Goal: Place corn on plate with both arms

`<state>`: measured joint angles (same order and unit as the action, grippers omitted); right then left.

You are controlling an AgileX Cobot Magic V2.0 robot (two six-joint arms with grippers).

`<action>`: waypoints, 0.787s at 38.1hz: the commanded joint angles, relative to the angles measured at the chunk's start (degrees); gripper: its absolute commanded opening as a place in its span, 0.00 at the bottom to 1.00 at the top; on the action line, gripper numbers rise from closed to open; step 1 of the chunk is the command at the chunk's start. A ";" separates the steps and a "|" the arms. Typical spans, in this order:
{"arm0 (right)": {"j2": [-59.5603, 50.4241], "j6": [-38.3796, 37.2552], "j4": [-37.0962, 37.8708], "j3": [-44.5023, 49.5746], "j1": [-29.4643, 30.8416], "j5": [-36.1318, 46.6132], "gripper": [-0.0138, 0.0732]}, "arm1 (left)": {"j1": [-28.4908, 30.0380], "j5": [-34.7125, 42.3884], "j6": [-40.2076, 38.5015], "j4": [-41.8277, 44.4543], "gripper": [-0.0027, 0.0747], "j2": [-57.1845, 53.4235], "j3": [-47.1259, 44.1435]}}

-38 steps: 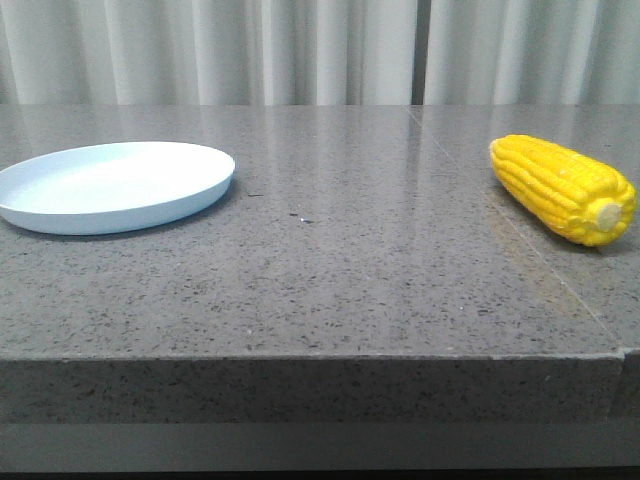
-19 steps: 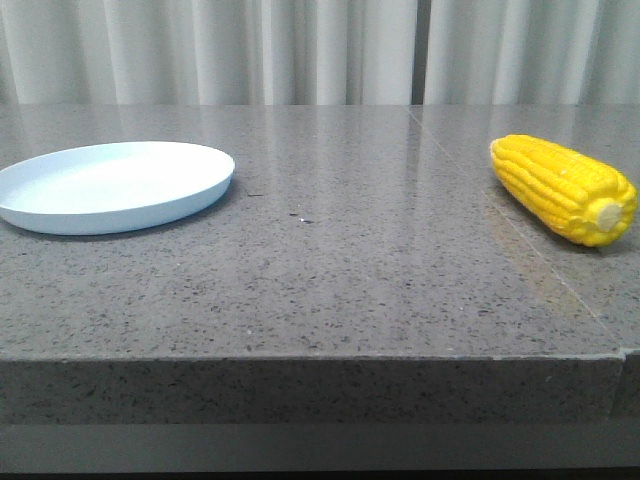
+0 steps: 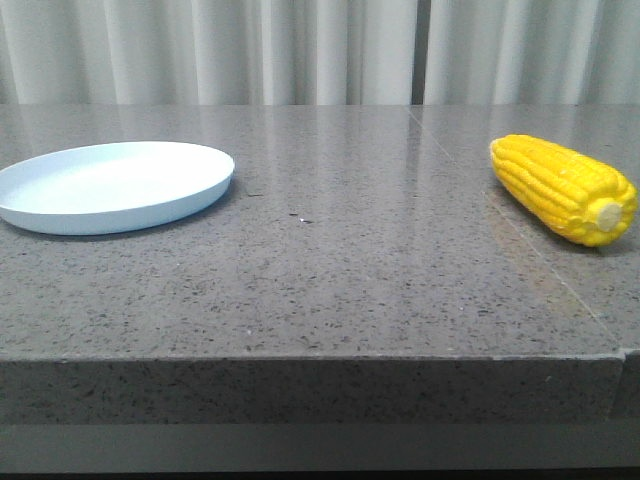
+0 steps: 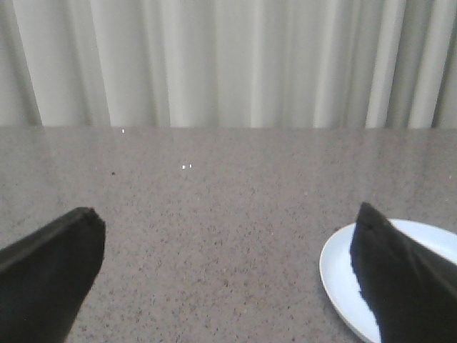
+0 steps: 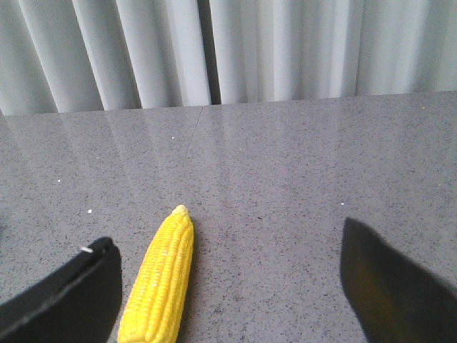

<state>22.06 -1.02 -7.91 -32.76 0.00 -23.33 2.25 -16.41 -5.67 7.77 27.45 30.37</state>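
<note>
Corn (image 5: 158,282) lies well away from the fingers — both grippers spread wide, empty.

Neither arm is seen in the front view. The left arm's black two-finger gripper (image 4: 225,275) is seen only in the left wrist view: jaws spread wide, nothing held between them, one dark wedge-shaped fingertip (image 4: 50,275) at each lower corner of the frame. The right arm's black two-finger gripper (image 5: 228,282) is seen only in the right wrist view: jaws likewise spread wide, nothing gripped, fingertips (image 5: 389,289) far apart. Both wrists are held well above the table, aimed forward.
</note>
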 commanded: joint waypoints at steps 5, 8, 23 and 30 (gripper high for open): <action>0.77 0.59 -0.26 -1.96 0.21 4.15 0.90 | -2.08 -5.53 0.49 -2.95 0.90 14.57 11.28; 0.77 0.59 -0.26 -1.96 0.21 4.15 0.90 | -4.74 -9.09 2.46 -2.95 0.90 20.40 15.15; 0.77 0.59 -0.26 -1.96 0.21 4.15 0.90 | -12.80 -32.03 2.59 -4.29 0.90 46.91 37.87; 0.77 0.59 -0.26 -1.96 0.21 4.15 0.90 | -13.00 -40.47 2.59 -5.58 0.90 57.19 45.21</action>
<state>22.06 -1.02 -7.91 -32.76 0.00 -23.33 -10.46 -55.20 -3.17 3.16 82.58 71.35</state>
